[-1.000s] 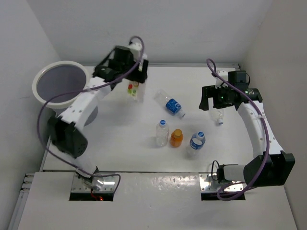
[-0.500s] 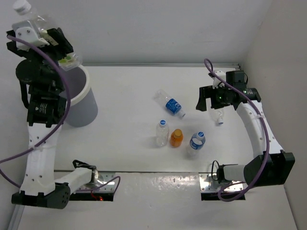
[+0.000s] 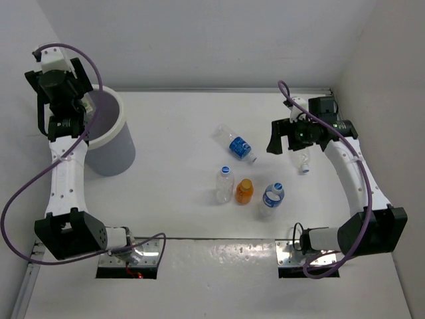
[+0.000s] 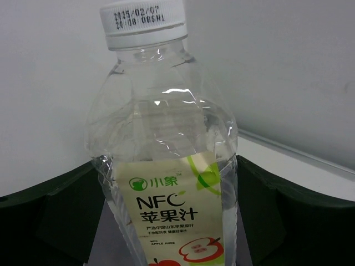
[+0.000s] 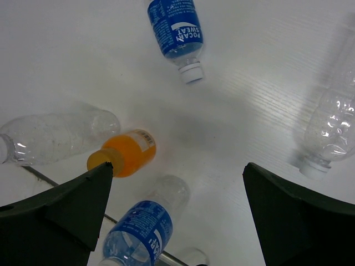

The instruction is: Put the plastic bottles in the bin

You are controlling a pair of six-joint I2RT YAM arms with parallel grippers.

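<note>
The white worktop (image 3: 179, 133) is lit brightly and evenly from above, and only faint, soft shadows are cast beside the bottles (image 3: 225, 185). Glare is seen on the metal strip (image 3: 219, 252) at the near edge. Small highlights are caught on the sharply rendered juice bottle (image 4: 166, 144).

your apple juice bottle (image 4: 166, 166): clear, white cap, cream label
short bottle (image 3: 244, 191): orange
bin (image 3: 114, 151): grey, white rim

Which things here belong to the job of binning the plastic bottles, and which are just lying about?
Job: grey bin; juice bottle in the left gripper; orange bottle; lying blue-label bottle; standing blue-label bottle; blue-capped clear bottle; white-capped clear bottle.
Not the job: purple cables; metal base plates.
</note>
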